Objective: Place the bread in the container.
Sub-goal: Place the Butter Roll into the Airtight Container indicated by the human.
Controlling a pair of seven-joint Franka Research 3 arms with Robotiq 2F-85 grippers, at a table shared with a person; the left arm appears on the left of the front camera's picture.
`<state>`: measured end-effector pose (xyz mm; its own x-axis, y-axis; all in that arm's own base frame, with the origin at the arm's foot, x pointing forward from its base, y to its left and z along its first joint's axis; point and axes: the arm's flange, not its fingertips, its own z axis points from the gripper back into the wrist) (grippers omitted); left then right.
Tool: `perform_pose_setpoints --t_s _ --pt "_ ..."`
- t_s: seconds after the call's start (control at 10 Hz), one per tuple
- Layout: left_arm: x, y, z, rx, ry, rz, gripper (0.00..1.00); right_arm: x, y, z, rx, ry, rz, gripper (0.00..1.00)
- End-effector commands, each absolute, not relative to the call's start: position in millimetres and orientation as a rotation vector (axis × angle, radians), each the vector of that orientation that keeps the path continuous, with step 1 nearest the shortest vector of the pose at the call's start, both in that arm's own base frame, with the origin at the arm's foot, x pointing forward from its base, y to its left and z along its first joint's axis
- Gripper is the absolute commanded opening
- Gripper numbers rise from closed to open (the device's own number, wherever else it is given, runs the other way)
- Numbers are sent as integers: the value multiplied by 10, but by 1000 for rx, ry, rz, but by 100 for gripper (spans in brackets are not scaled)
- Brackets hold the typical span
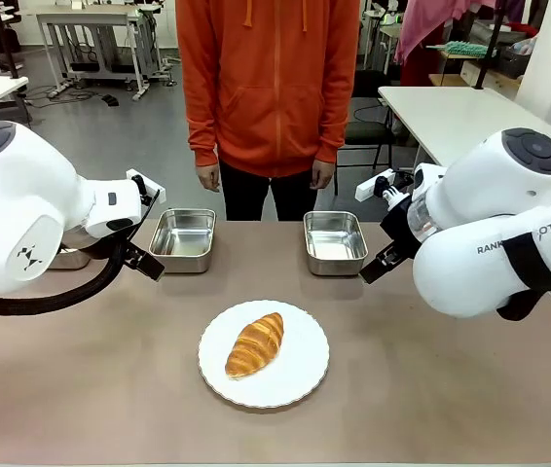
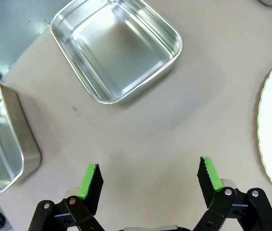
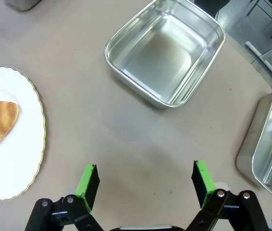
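No grab yet: bread (image 1: 255,344) on plate (image 1: 295,384); left hand (image 2: 149,168) & right hand (image 3: 144,171) both spread, empty.
Front: bread lies mid-plate, around the middle of the tabletop; 2 empty pans, left pan (image 1: 183,236) & right pan (image 1: 334,240), sit at the far edge before a person (image 1: 268,88). L wrist: left hand over bare tabletop, left pan ahead, 3rd pan (image 2: 1,139) at the tabletop's edge. R wrist: right hand likewise, right pan ahead, bread's tip at pic edge, 4th pan (image 3: 270,144) at the tabletop's edge. Risks, my guess: pinching a tapered end lets it slip; hard squeeze crushes the crust; look-alike pans invite a wrong drop; both arms reaching centre could clash.
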<state>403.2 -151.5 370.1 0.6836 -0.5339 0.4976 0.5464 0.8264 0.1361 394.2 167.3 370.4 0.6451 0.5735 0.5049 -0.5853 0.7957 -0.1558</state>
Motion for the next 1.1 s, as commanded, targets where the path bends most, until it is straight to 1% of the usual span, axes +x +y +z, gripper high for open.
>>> perform_pose_setpoints --t_s 0.0,0.3,0.5,0.7,1.0 --pt "4032 -1516 3702 -24 -550 -606 100 3943 1672 3705 23 -567 659 100" --pt "4032 -1515 3701 -24 -550 -606 100 3942 1673 3704 22 -567 659 100" --pt "4233 -1253 4153 -98 -579 -593 100 4133 1528 4215 62 -598 634 100" --pt "4428 -908 4612 -159 -559 -607 100 4302 1226 4622 66 -623 606 100" --pt "4649 139 5193 -359 -531 -778 100 4465 212 5193 219 -657 611 100"
